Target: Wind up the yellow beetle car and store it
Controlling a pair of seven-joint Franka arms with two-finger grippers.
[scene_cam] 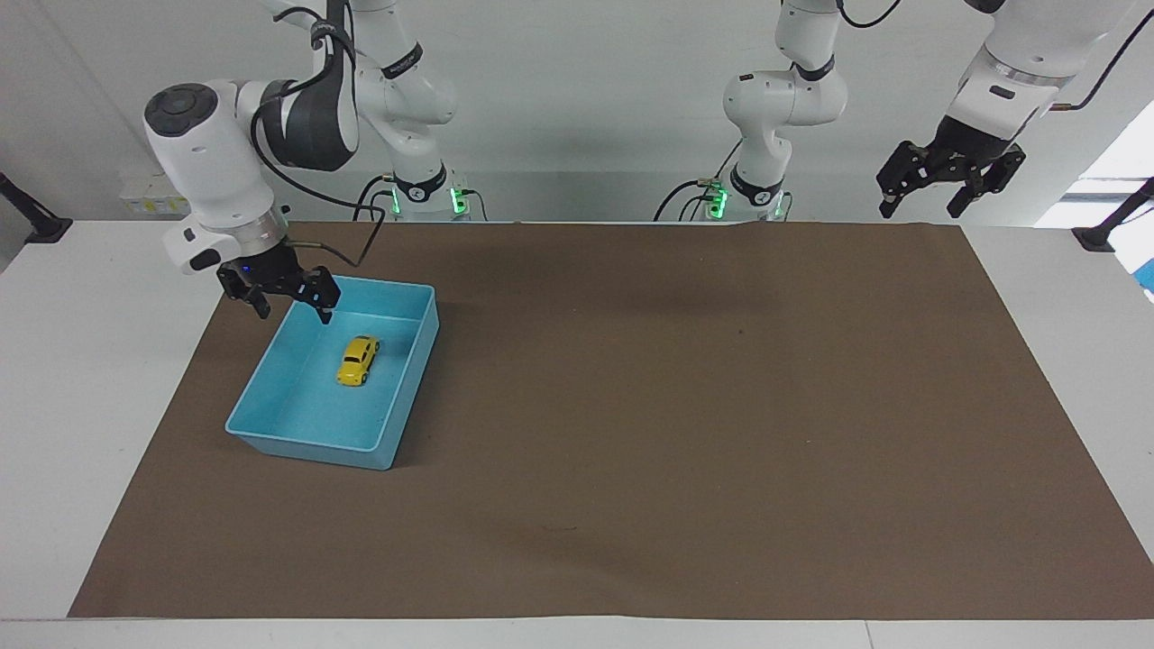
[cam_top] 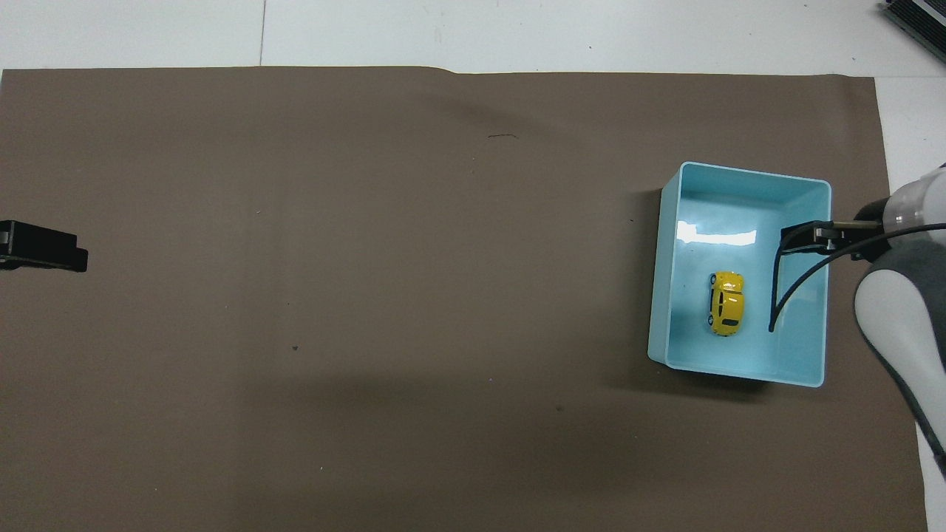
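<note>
Two arms show at the robots' end of the surface (scene_cam: pixel 54 361), and neither holds anything. The left gripper (scene_cam: pixel 948 191) hangs in the air over the edge of the brown mat (scene_cam: pixel 676 406) at the left arm's end, its jaws spread apart and empty; the overhead view catches only a dark tip of it at the frame's edge (cam_top: pixel 43 247), the rest cut off. The right gripper (scene_cam: pixel 281 296) hovers over the tray's right side, its jaws also apart and clear of the car. From above, most of that gripper is hidden under the white wrist, and only a thin dark part (cam_top: pixel 809 236) pokes out over the tray's rim. A black cable (cam_top: pixel 783 295) from the wrist loops across the tray in that view; whether it touches the tray cannot be told.

The tray (scene_cam: pixel 261 433) is pale blue and sits on the mat toward the right arm's end. The car (scene_cam: pixel 357 361) rests on its wheels on the tray floor, near the middle, apart from every wall (cam_top: pixel 726 303). Its wheels and windows are too small to make out well.

Farther out the mat carries a few small dark marks (scene_cam: pixel 559 528).
</note>
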